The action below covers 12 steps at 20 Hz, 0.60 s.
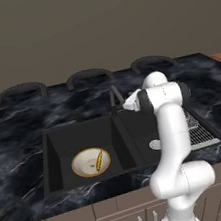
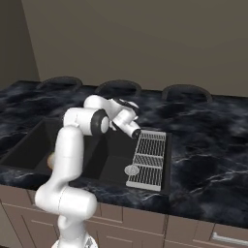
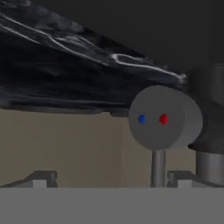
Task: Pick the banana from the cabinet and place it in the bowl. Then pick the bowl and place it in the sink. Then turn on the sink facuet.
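Two of three steps look done. Our claw (image 3: pixel 107 180) is spread wide and empty, with the sink facuet (image 3: pixel 164 118) handle just ahead. Bowl (image 1: pixel 91 162) with banana (image 1: pixel 98 160) sits in the sink (image 1: pixel 54 157), off to our left. Tap turn-on remains.

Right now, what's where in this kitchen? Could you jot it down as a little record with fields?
bowl: sits in the left basin of the sink
banana: lies inside the bowl
sink faucet: round handle end with a blue and a red dot, close in front of the hand
gripper: open, holding nothing, pointed at the faucet handle
drain rack: ribbed grey, over the sink's right side
task left: the faucet not yet gripped
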Available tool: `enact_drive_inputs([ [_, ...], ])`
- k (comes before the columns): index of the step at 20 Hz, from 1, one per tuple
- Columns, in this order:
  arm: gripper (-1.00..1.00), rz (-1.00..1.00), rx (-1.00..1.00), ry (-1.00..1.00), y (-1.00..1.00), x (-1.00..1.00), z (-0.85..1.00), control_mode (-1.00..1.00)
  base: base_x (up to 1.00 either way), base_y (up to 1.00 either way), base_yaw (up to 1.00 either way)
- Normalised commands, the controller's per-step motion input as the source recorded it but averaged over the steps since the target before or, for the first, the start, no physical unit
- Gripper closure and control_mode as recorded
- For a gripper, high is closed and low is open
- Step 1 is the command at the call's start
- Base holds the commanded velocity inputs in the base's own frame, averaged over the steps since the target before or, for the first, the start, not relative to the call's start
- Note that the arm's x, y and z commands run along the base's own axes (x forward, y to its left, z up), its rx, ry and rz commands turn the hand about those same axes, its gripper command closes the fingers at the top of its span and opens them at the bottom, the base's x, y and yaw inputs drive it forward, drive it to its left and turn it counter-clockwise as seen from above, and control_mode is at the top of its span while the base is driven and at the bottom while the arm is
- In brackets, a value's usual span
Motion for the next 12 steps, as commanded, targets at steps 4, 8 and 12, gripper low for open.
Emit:
enact_drive_inputs([
  [4, -1.0, 0.04, 0.0, 0.09, 0.0, 0.78, -0.36, -1.0, 0.0, 0.0, 0.0],
  [8, -1.0, 0.07, 0.0, 0.07, 0.0, 0.57, -0.41, -1.0, 0.0, 0.0, 0.0],
  [12, -1.0, 0.05, 0.0, 0.03, 0.0, 0.26, -0.25, -1.0, 0.0, 0.0, 0.0],
])
